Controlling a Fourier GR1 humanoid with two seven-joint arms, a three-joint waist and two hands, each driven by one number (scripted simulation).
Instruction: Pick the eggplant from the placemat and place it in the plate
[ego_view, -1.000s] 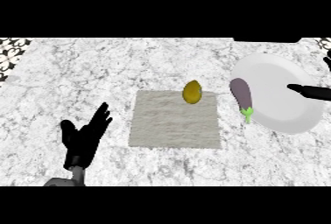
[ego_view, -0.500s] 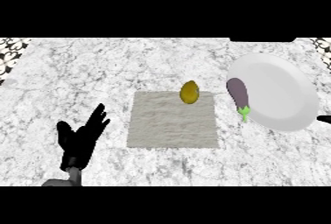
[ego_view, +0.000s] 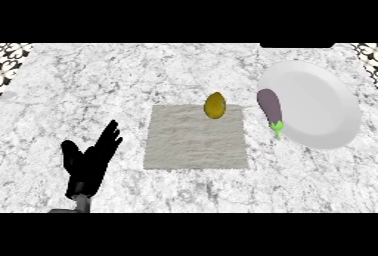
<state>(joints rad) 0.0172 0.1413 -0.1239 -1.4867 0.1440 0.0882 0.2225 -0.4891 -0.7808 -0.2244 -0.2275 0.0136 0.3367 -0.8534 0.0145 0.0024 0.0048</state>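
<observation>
Item one: my left hand (ego_view: 87, 162), black, on a grey forearm, shows at the lower left of the head view. Its fingers are straight and spread apart, pointing up and to the right, thumb out to the left; it holds nothing and rests over the grey-white marbled stone counter (ego_view: 111, 85).

Item two: a pale beige square cloth placemat (ego_view: 194, 142), lying flat on the counter just to the right of my left hand, apart from it.

Item three: a small yellow-olive oval fruit (ego_view: 215, 105), sitting on the placemat's far edge.

Item four: the dark purple, long eggplant with a green stem (ego_view: 270, 107), well apart from my left hand, across the placemat. It lies lengthwise on the left rim of the plate, stem end toward me and off the placemat.

Item five: a round white ceramic plate (ego_view: 321, 107), at the right, bearing the eggplant.

My right hand does not show.
</observation>
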